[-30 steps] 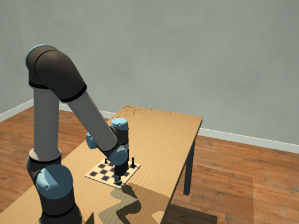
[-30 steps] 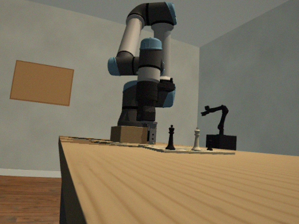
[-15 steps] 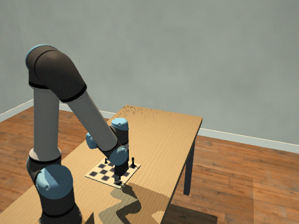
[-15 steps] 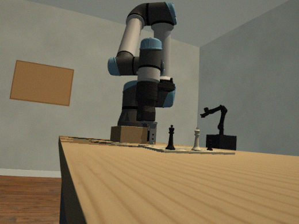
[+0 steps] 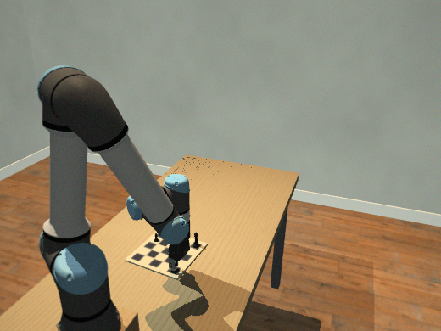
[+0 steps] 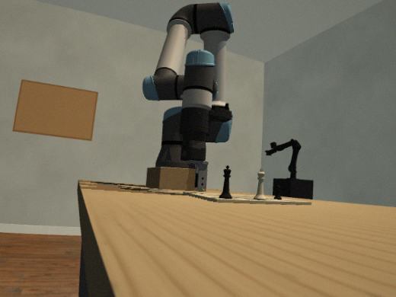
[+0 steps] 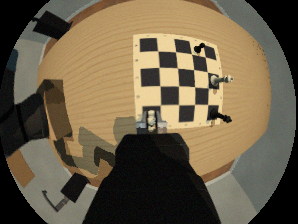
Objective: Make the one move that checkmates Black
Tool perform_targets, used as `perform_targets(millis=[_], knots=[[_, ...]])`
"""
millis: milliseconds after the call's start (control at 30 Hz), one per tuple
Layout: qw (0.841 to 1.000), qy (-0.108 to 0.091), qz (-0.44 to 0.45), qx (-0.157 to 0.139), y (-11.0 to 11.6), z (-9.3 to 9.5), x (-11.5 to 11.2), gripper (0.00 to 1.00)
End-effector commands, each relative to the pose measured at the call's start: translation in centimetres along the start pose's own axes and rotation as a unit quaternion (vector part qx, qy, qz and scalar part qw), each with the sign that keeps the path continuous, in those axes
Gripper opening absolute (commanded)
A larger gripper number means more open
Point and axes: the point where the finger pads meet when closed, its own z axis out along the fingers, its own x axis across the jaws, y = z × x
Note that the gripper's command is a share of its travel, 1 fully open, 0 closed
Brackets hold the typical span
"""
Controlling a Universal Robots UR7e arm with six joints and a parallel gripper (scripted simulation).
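A small chessboard (image 5: pixel 146 252) (image 6: pixel 236 199) (image 7: pixel 166 79) lies on the wooden table. My gripper (image 5: pixel 174 266) (image 6: pixel 200 182) (image 7: pixel 151 116) is down at a square on the board's edge. It is shut on a small white piece (image 7: pixel 152 119), which stands low, at or just above the square; I cannot tell if it touches. A black king (image 5: pixel 196 240) (image 6: pixel 227 183) (image 7: pixel 218 116), a tall white piece (image 6: pixel 260 185) (image 7: pixel 220 80) and a black pawn (image 5: pixel 156 238) (image 6: pixel 278 192) (image 7: pixel 200 47) stand upright on other squares. The arm hides the tall white piece in the top view.
The wooden table (image 5: pixel 237 204) (image 6: pixel 228 247) has edges close to the board's right side. A brown box (image 6: pixel 171 178) stands behind the board at the arm's base. A small dark arm on a black block (image 6: pixel 292 187) stands in the background.
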Motion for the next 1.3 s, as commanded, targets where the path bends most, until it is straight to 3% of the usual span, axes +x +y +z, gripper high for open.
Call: perform_targets(millis=[0,1267], knots=[[1.000,0.001,0.000,0.000,0.02,0.03,0.04,0.00],[1.000,0.001,0.000,0.000,0.02,0.38,0.03,0.00]])
